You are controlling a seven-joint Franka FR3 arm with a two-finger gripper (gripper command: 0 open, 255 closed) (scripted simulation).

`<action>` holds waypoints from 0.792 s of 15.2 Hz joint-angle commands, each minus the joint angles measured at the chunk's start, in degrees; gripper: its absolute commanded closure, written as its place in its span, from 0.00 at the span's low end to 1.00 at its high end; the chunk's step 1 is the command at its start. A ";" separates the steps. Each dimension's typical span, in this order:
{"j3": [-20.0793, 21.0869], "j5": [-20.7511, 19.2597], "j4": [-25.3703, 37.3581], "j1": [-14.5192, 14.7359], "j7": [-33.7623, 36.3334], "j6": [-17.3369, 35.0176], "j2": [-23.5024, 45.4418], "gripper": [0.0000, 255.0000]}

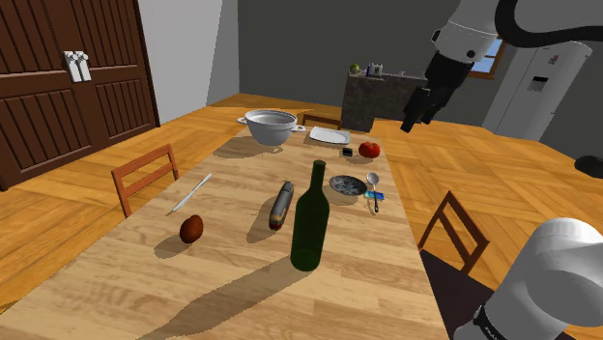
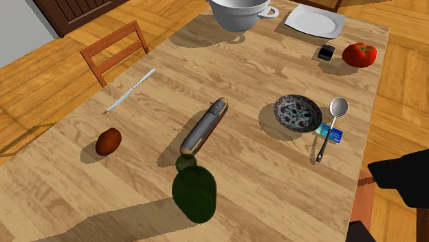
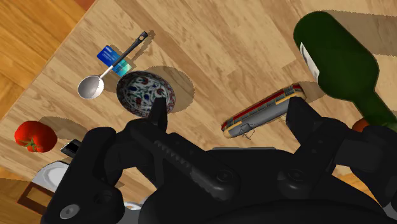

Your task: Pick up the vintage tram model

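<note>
In the shoulder view, the gripper hung in the upper right of the frame, high above the far end of the wooden table. The tram model lay on the table at the frame's centre, just left of an upright green bottle. Right of the bottle's neck sat a patterned bowl, with a spoon beside it. Higher in the frame were a tomato, a white plate and a pot. A knife lay left of centre, with a brown rounded item below it. A wooden chair stood at the table's left edge.

In the second exterior view, the tram model lay diagonally at the frame's centre. Its lower end was close to the top of the green bottle, seen from above at lower centre. The patterned bowl sat right of centre, apart from the tram. The spoon lay across a blue card further right. The tomato was at the upper right. The knife and the brown rounded item lay on the left.

In the wrist view, the gripper had its fingers spread apart, clasping nothing. The tram model lay on the table far beyond them, between the patterned bowl and the green bottle. A red and cream stripe ran along its side.
</note>
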 commanded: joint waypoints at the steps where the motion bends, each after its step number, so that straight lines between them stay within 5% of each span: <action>1: 0.00 0.00 0.00 0.00 0.00 0.00 0.00 0.00; 12: 8.01 2.12 -0.15 -2.89 17.05 14.43 18.32 0.00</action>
